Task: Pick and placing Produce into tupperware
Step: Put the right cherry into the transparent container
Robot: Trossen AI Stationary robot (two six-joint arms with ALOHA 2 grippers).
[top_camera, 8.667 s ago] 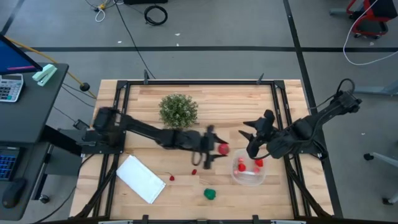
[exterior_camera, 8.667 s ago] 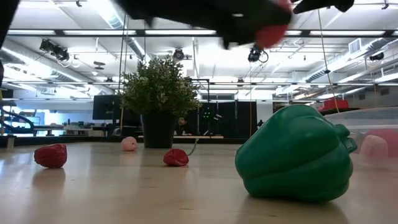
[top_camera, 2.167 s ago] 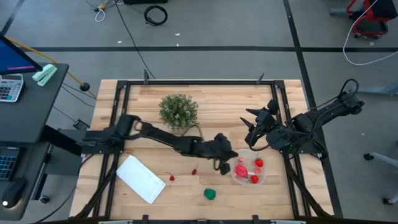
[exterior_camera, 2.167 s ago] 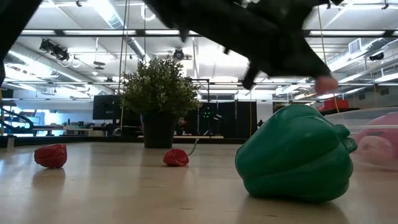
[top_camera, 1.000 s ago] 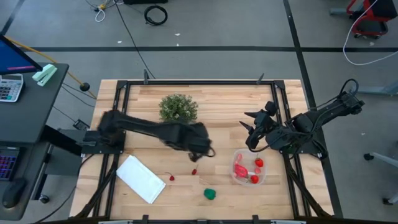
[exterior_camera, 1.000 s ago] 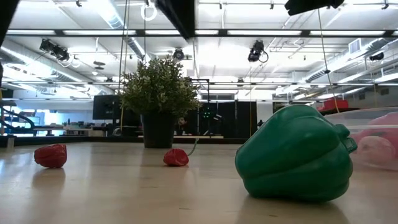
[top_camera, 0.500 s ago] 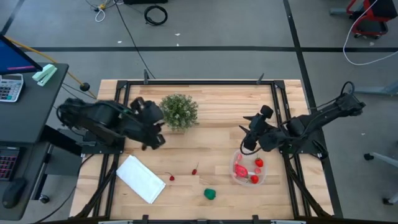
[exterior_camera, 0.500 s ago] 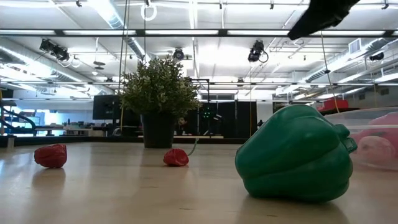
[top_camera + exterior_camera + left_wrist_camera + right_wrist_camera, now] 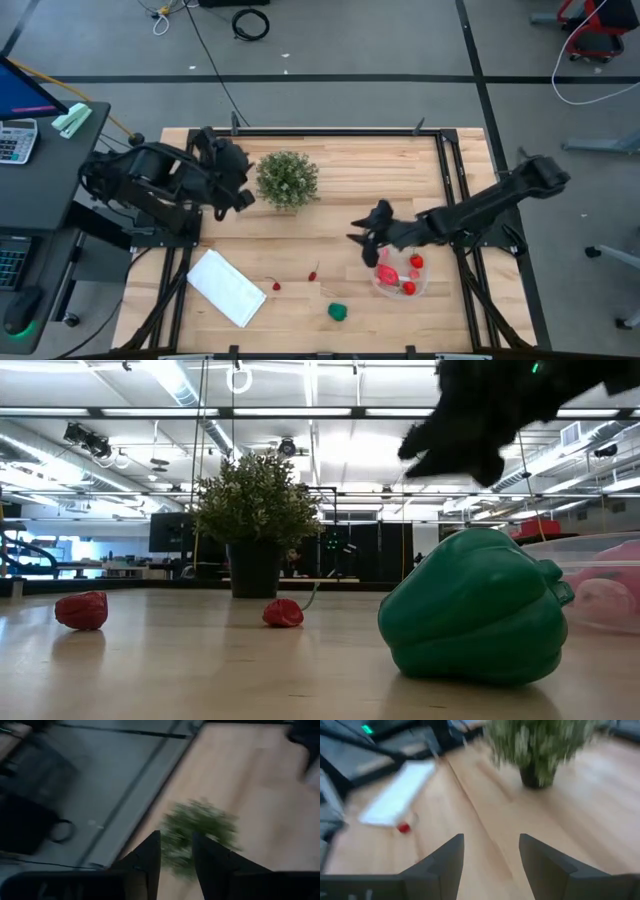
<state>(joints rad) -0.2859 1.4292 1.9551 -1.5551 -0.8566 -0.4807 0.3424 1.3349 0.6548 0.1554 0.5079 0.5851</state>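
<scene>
The clear round tupperware (image 9: 423,282) stands right of centre with pink and red produce (image 9: 388,272) inside. A green pepper (image 9: 339,311) rests on the wood near the front edge. Two small red pieces (image 9: 313,274) (image 9: 276,286) lie left of the pepper. My right gripper (image 9: 360,238) hovers open just left of the tupperware, above the table, nothing between its fingers (image 9: 445,865). My left gripper (image 9: 242,196) is drawn back beside the bushy plant (image 9: 287,178), its fingers (image 9: 150,857) a little apart and empty.
A flat white rectangle (image 9: 227,287) lies at the front left. The potted plant stands at the back, left of centre. In the low view the green pepper (image 9: 470,605) fills the foreground, with the red pieces (image 9: 82,610) (image 9: 283,613) behind it. Dark frame rails border the table.
My left gripper has pulled back fast from the table's middle toward the far left, ending beside the plant. My right gripper has swung from behind the tupperware toward the table's left and near edge, its arm stretching out. The tupperware has stayed put, with more produce now in it.
</scene>
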